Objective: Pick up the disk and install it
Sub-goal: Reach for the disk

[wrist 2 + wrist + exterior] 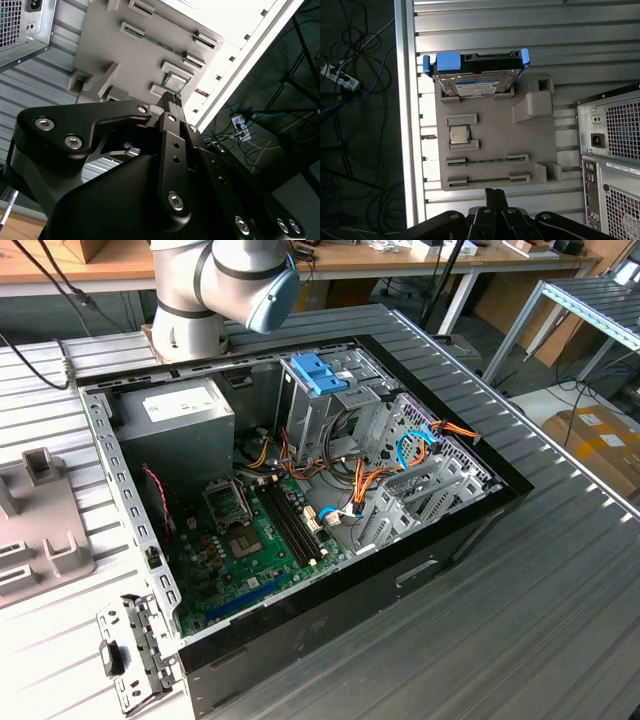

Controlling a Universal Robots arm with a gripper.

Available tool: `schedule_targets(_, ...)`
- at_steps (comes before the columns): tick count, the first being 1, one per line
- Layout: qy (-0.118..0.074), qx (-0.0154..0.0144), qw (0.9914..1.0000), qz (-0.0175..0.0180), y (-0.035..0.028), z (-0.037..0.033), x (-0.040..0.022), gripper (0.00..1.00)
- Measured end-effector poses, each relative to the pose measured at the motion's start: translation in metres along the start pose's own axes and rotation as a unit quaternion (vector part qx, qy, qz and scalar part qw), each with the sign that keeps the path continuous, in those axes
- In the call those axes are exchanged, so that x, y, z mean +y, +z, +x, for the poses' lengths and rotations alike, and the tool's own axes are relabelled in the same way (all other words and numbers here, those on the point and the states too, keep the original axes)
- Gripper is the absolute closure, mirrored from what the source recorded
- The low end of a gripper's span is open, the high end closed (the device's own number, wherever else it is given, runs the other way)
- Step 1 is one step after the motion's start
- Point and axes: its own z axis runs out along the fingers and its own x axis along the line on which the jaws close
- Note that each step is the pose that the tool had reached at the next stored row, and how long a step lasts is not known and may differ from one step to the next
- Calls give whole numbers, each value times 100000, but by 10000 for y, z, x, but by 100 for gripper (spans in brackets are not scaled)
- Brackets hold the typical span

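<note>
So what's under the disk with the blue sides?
The disk rests on a grey holder tray. The disk covers that end of the tray, so what's right beneath it is hidden.

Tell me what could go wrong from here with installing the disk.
The hand is shut and apart from the disk, which sits at the end of the grey fixture beside a raised block; a skewed approach could clip that block. In the exterior view, orange cables crowd the metal bays inside the case and might snag the disk.

An open computer case (420,565), a grey holder tray (45,540) and a loose metal bracket (135,650) are carried by the ribbed metal surface (530,640).
</note>
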Motion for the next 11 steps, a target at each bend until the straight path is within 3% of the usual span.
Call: schedule_targets(11, 1, -1, 100000, -2, -2, 66, -5, 89)
